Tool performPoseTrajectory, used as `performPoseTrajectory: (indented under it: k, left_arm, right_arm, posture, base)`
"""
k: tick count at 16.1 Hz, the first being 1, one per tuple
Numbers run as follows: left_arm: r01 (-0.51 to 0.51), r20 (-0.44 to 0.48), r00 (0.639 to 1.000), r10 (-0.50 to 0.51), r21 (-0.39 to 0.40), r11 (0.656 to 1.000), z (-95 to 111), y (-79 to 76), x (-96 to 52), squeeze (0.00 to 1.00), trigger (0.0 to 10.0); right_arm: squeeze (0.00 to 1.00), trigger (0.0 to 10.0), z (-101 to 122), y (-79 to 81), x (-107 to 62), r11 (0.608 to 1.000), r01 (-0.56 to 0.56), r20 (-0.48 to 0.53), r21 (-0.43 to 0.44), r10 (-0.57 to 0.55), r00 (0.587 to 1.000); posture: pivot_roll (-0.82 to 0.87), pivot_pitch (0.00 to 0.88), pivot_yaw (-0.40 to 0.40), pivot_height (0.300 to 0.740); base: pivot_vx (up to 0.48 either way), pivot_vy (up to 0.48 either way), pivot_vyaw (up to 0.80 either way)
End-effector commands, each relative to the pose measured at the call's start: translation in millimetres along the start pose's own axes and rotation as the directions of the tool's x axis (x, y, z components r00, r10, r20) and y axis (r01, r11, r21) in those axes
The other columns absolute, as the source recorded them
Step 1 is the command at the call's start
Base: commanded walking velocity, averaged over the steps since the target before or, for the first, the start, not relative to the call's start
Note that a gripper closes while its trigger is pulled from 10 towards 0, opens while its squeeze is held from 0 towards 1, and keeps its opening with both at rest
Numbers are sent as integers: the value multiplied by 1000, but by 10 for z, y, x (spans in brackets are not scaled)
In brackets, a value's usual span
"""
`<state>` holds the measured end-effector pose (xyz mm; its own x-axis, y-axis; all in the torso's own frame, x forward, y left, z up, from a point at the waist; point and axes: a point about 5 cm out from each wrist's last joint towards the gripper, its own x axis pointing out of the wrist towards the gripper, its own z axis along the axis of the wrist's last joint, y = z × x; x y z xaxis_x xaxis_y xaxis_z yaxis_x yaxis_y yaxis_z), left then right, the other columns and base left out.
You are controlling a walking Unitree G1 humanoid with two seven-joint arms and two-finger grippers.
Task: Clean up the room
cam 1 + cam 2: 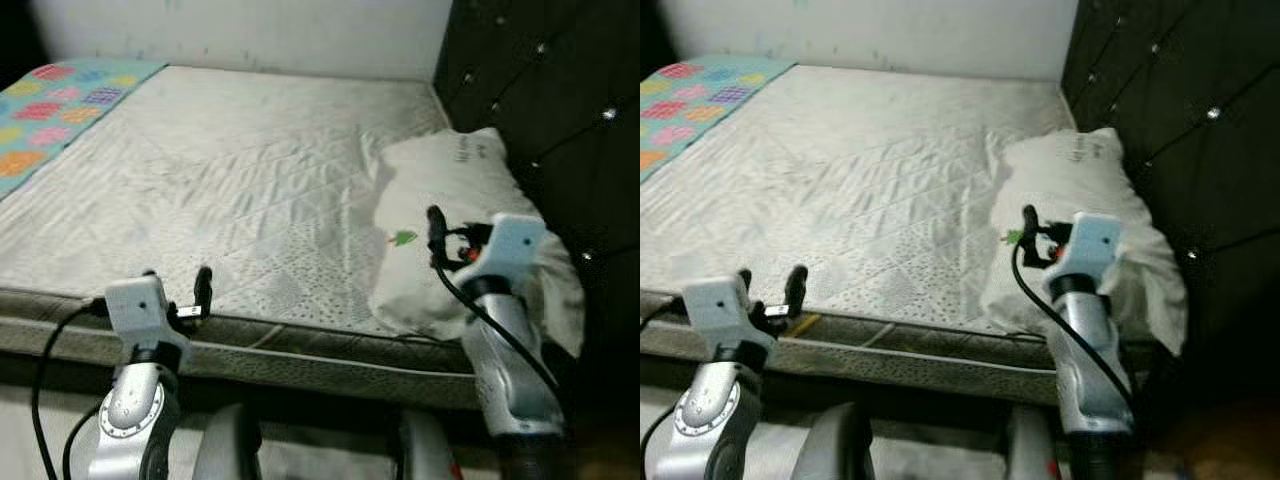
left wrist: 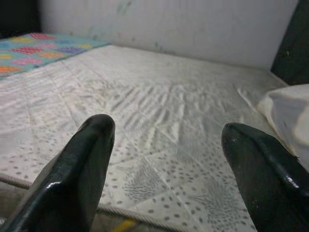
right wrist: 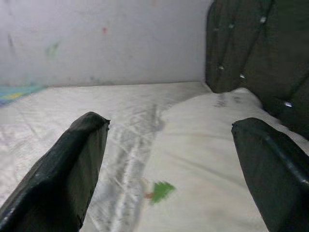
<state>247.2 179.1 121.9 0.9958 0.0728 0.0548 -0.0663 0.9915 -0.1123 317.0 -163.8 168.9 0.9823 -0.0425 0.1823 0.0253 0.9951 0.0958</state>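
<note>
I am standing at the side of a bed (image 1: 230,170) with a bare white quilted mattress. I am using the pillow (image 1: 450,200) as my marker for where things are.

The pillow is white and soft, with a small green mark (image 1: 404,238) on it. It is lying on the mattress at the head end, right up against the dark padded headboard (image 1: 560,110). One end of the pillow is hanging a little over the near edge of the bed.

I am holding my right end effector (image 1: 450,240) up just over the near part of the pillow, close to the green mark. Its two black fingers (image 3: 72,164) are spread wide apart and are holding nothing. It is not touching the pillow.

I am holding my left end effector (image 1: 178,284) up well away from the pillow, by the near edge of the mattress. Its fingers (image 2: 77,169) are spread wide too, and nothing is between them.

A bright blanket (image 1: 55,105) with colored patches is lying on the far end of the bed from the pillow. A pale wall (image 1: 250,30) is running along the back side of the bed, behind the pillow and the mattress.
</note>
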Motion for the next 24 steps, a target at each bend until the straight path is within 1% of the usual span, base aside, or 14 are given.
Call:
performPoseTrajectory:
  k: [1, 5, 12, 14, 16, 17, 19, 21, 22, 24]
  left_arm:
    - [3, -1, 1000, -3, 12, 1000, -25, 3, 19, 0, 10000]
    - [15, 14, 1000, -15, 14, 1000, -43, -26, 84, 0, 10000]
    - [30, 26, 999, -30, 15, 999, -75, -56, 118, 0, 10000]
    - [33, 23, 999, -34, 12, 999, -95, -67, 132, 0, 10000]
    - [51, 26, 998, -51, 4, 999, -98, -118, 180, 0, 10000]
    - [52, 26, 998, -52, 4, 999, -100, -120, 184, 0, 10000]
    - [55, 30, 998, -55, 15, 998, -104, -135, 252, 0, 10000]
    - [38, 36, 999, -39, 25, 999, -105, -127, 302, 0, 10000]
    - [30, 33, 999, -31, 28, 999, -120, -128, 321, 0, 10000]
    - [35, 14, 999, -35, 44, 998, -173, -134, 324, 0, 10000]
  right_arm:
    - [0, 10000, 2, 19, 47, 1000, -6, 0, 9, 6, 1000]
    - [0, 10000, 3, 43, 120, 1000, -13, 3, 16, 13, 1000]
    - [0, 10000, -2, 25, 192, 1000, -16, 14, 1, 16, 1000]
    - [0, 10000, -17, 12, 210, 1000, -16, 10, 2, 16, 1000]
    - [0, 10000, -91, -111, 262, 1000, 14, -26, -2, -14, 1000]
    - [0, 10000, -94, -120, 267, 1000, 16, -28, -3, -16, 999]
    - [0, 10000, -85, -183, 341, 999, 12, -33, -38, -14, 999]
    - [0, 10000, -84, -188, 385, 998, -16, -43, -63, 13, 999]
    - [0, 10000, -111, -158, 407, 996, -51, -58, -80, 46, 997]
    - [0, 10000, -149, -69, 398, 986, -120, -81, -114, 112, 990]
  posture:
    - [-98, 0, 61, 607]
    - [-100, 0, 60, 654]
    - [-95, 0, 58, 734]
    - [-101, 0, 65, 740]
    - [-111, 0, 77, 740]
    - [-111, 0, 77, 740]
    - [-127, 0, 83, 740]
    - [-133, 0, 85, 740]
    - [-138, 0, 88, 740]
    - [-148, 0, 97, 740]
  base:
    - [0, 0, 0]
    - [0, 0, 0]
    - [0, 0, 0]
    - [0, 0, 0]
    - [0, 0, 0]
    - [0, 0, 0]
    - [0, 0, 0]
    - [0, 0, 0]
    - [0, 0, 0]
    - [0, 0, 0]
